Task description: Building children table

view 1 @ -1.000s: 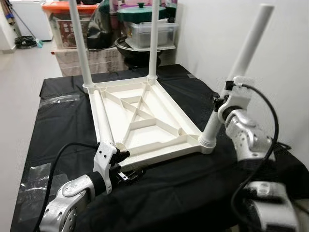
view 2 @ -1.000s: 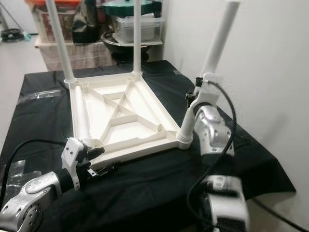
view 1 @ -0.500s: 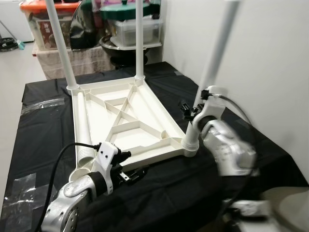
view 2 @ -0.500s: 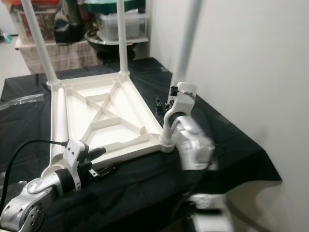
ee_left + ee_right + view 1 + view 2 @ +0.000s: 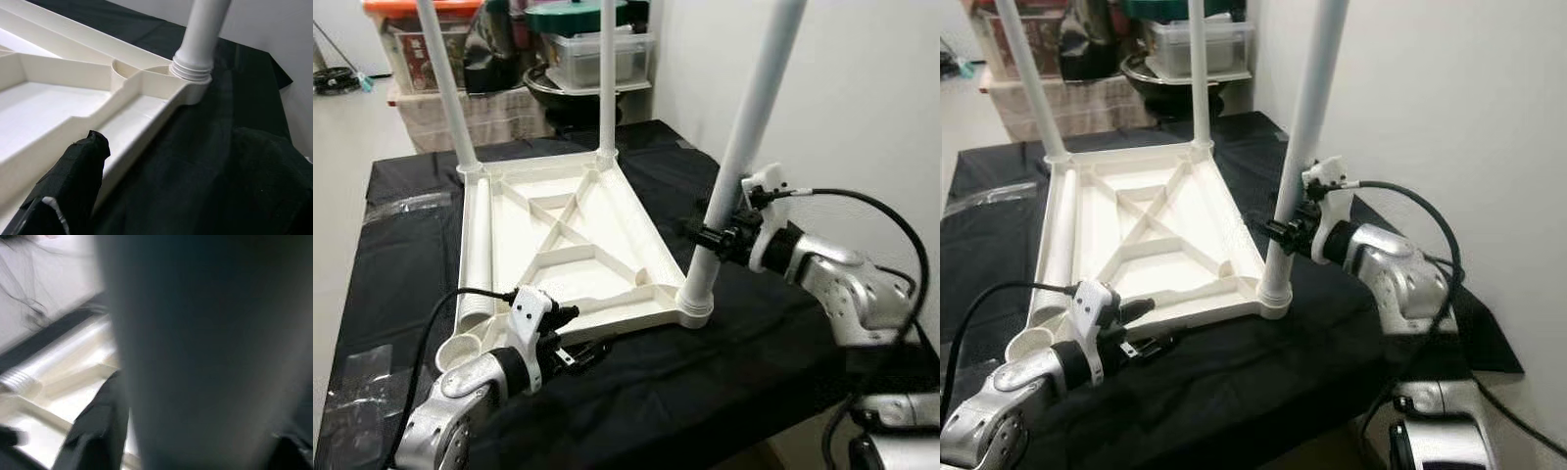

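Note:
The white children's tabletop (image 5: pixel 636 311) lies upside down on the black-covered table (image 5: pixel 646 401). Two white legs stand in its far corners (image 5: pixel 445 88) (image 5: pixel 607 78). A third leg (image 5: pixel 749 117) stands in the near right socket, and my right gripper (image 5: pixel 708 235) is shut around it low down, reaching in from the right. This leg (image 5: pixel 195 357) looms close in the right wrist view. A loose fourth leg (image 5: pixel 475 255) lies along the tabletop's left side, threaded end by the empty near left socket (image 5: pixel 458 351). My left gripper (image 5: pixel 579 352) rests at the tabletop's front rim (image 5: pixel 122 132).
Storage boxes and pots (image 5: pixel 597 54) are stacked behind the table. A white wall (image 5: pixel 862 98) runs close along the right. A clear plastic scrap (image 5: pixel 411 203) lies on the cloth at the left. Bare floor (image 5: pixel 342 137) lies beyond the table's left edge.
The camera has shifted. My right arm has swung out to the right, forearm now level, still on the near right leg, which stands straighter. The left arm has stayed put.

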You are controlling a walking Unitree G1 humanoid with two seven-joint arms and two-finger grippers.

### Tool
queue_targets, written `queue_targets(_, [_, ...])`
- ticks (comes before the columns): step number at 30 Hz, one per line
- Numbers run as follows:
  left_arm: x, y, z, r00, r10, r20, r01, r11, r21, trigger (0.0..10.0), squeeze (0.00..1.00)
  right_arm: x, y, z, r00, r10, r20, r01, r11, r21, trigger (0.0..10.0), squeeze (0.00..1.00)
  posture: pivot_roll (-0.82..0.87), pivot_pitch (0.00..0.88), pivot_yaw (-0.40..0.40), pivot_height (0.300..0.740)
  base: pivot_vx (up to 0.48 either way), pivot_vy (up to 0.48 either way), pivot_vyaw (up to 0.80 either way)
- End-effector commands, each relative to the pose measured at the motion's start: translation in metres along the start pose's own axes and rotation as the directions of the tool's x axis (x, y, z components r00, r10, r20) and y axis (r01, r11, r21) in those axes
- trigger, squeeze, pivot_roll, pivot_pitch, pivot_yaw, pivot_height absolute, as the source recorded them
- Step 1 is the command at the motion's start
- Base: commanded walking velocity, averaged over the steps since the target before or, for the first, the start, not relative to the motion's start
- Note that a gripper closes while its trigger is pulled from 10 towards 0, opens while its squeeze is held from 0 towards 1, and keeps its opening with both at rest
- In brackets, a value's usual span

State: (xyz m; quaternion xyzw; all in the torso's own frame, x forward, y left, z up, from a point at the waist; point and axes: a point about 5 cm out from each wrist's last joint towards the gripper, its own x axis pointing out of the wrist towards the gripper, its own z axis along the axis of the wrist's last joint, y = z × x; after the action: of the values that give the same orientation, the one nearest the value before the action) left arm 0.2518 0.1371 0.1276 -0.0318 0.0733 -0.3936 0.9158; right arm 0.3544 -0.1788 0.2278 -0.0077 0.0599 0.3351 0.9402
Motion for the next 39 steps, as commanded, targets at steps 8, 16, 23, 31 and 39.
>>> queue_targets(8, [-0.004, 0.000, 0.001, 1.000, -0.005, -0.012, 0.005, 1.000, 0.012, 10.0, 0.00, 0.007, -0.018, -0.022, 0.917, -0.394, -0.064, 0.394, 0.919, -0.013, 0.0, 0.00, 0.09, 0.000, -0.071, 0.740, 0.000, 0.000, 0.00])
queue_targets(16, [0.002, -0.005, 0.001, 1.000, -0.029, -0.008, 0.029, 1.000, 0.001, 10.0, 0.00, 0.023, 0.042, -0.064, 0.620, -0.752, -0.224, 0.782, 0.573, 0.244, 10.0, 0.00, 0.08, 0.000, -0.061, 0.740, 0.000, 0.000, 0.00])
queue_targets(23, [0.000, -0.003, 0.001, 0.999, -0.032, -0.014, 0.032, 0.999, 0.006, 10.0, 0.00, 0.037, 0.060, -0.059, 0.729, -0.662, -0.176, 0.682, 0.678, 0.273, 10.0, 1.00, 0.07, 0.000, -0.064, 0.740, 0.000, 0.000, 0.00])
queue_targets(31, [-0.001, -0.004, -0.001, 0.999, -0.031, -0.013, 0.031, 1.000, 0.000, 10.0, 0.00, 0.018, 0.038, 0.003, 0.979, -0.130, 0.156, 0.088, 0.964, 0.252, 10.0, 0.00, 0.06, 0.000, -0.065, 0.740, 0.000, 0.000, 0.00])
queue_targets(39, [0.001, -0.005, 0.000, 0.999, -0.036, -0.009, 0.036, 0.999, 0.004, 10.0, 0.00, -0.012, 0.009, 0.013, 0.990, 0.051, 0.128, -0.054, 0.998, 0.014, 10.0, 0.00, 0.07, 0.000, -0.071, 0.740, 0.000, 0.000, 0.00])
